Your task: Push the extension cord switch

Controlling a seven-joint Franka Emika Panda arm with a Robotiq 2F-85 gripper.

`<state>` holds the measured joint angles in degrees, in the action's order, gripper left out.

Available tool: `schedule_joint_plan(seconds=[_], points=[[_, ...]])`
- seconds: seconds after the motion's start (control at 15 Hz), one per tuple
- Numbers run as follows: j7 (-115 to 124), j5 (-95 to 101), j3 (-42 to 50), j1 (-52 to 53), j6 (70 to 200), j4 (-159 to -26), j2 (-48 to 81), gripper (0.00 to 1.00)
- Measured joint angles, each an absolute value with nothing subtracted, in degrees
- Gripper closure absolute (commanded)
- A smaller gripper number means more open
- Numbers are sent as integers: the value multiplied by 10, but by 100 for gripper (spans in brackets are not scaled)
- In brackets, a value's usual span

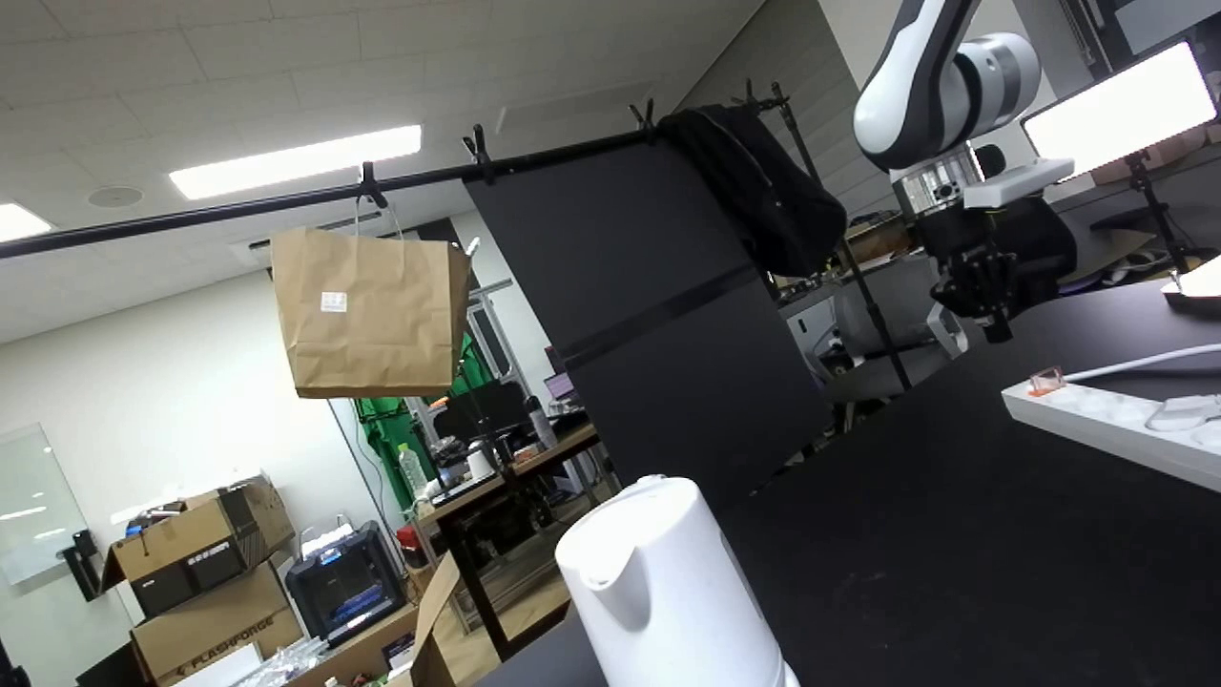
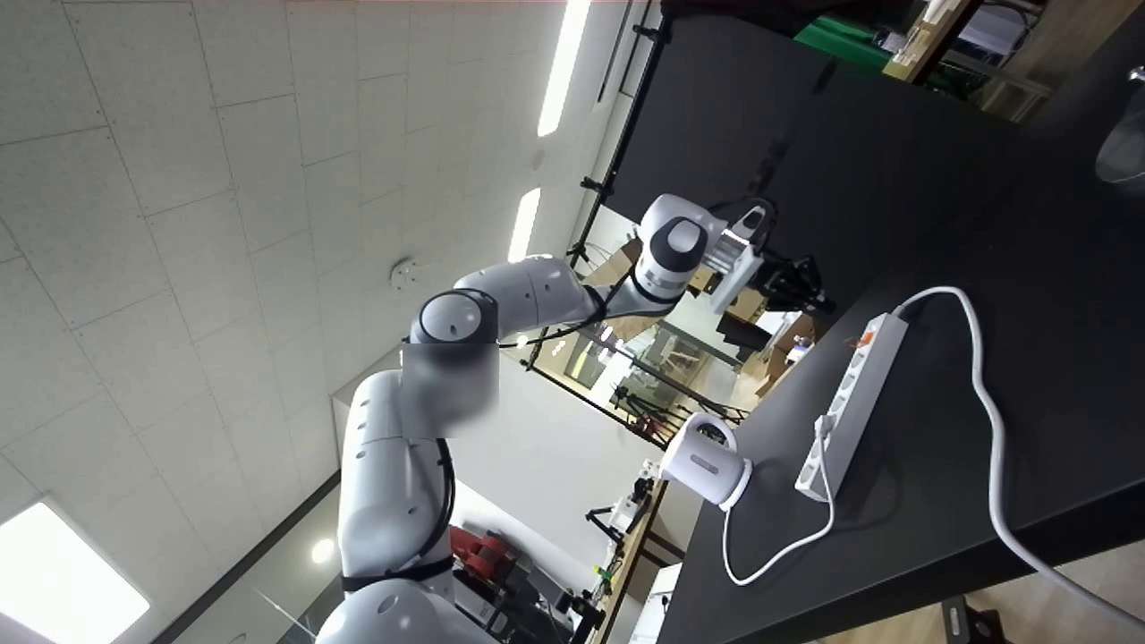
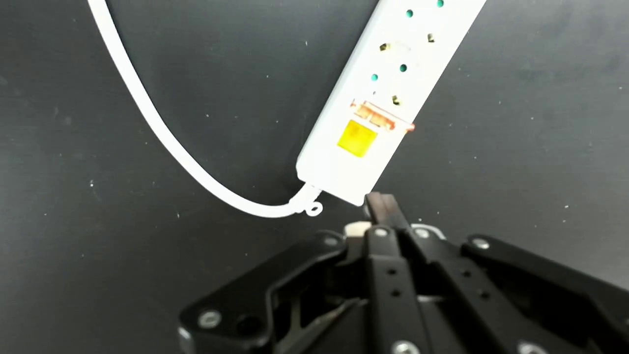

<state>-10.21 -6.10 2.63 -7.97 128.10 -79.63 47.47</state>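
The extension cord is a long white bar lying on the black table. It shows in both exterior views (image 1: 1097,417) (image 2: 860,394) and the wrist view (image 3: 339,164). Near its cable end is a square switch, bright yellow in the wrist view (image 3: 357,138). A clear orange-tinted flap (image 3: 381,118) stands beside the switch, between it and the sockets; it also shows in an exterior view (image 1: 1047,381). My gripper (image 3: 383,199) is shut with its fingertips together and empty. In both exterior views the gripper (image 1: 997,327) (image 2: 825,306) is above the table, apart from the bar, beyond its switch end.
A white kettle (image 1: 668,582) stands on the table; its cord leads to a plug (image 2: 824,426) in the bar. The bar's white cable (image 2: 988,420) curves across the table (image 2: 930,447) and over its edge. A transparent object (image 2: 1125,143) shows at the far right.
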Motion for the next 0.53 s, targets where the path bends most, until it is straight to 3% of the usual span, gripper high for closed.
schedule_joint_plan(seconds=[0.53], points=[[-102, -54, 27, -81, 1261, -789, 495, 100]])
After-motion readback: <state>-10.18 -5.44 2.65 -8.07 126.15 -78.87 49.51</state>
